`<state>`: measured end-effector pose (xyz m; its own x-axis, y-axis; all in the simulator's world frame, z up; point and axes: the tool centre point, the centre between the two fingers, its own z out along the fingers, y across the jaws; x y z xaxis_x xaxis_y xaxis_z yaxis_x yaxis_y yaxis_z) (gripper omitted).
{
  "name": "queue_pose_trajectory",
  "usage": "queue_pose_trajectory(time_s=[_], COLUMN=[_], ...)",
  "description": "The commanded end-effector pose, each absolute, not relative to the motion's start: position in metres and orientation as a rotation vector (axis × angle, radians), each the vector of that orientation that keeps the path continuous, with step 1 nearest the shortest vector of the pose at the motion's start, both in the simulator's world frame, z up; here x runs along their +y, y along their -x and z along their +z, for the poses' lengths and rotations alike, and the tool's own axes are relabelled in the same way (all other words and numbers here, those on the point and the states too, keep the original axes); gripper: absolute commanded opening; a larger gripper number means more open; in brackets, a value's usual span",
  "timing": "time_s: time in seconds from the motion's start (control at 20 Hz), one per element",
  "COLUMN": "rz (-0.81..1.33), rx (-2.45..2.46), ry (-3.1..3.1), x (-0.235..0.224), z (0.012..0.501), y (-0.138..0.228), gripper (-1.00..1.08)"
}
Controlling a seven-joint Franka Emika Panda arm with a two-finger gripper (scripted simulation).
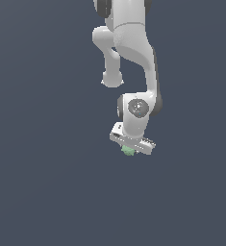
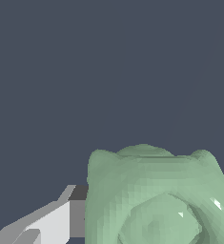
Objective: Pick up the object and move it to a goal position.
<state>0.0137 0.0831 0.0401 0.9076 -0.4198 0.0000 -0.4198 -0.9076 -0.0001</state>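
Observation:
In the exterior view the white arm reaches down from the top, and its gripper (image 1: 129,149) points downward. The object (image 1: 128,151), a small pale green lumpy blob, sits between the fingers right under the white hand and is much narrower than it. In the wrist view the object (image 2: 156,195) fills the lower part of the picture, very close to the camera. One grey-and-white finger (image 2: 56,221) presses against its side. The other finger is hidden behind the blob. The gripper is shut on the object.
Only a plain dark grey-blue ground (image 1: 47,192) shows around the arm. No goal marker or other item is in view.

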Motion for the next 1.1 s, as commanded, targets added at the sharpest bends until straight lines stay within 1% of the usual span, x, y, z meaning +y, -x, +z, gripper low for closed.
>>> queue_pose_trajectory(time_s=[0.0, 0.55, 0.8, 1.05], rz=[0.0, 0.0, 0.0, 0.0], rx=[0.675, 0.675, 0.675, 0.675], ry=[3.068, 3.068, 3.068, 3.068], x=[0.083, 0.083, 0.082, 0.081], z=[0.04, 0.045, 0.06, 0.085], y=[-0.014, -0.011, -0.004, 0.009], gripper=[-1.0, -1.0, -1.0, -1.0])
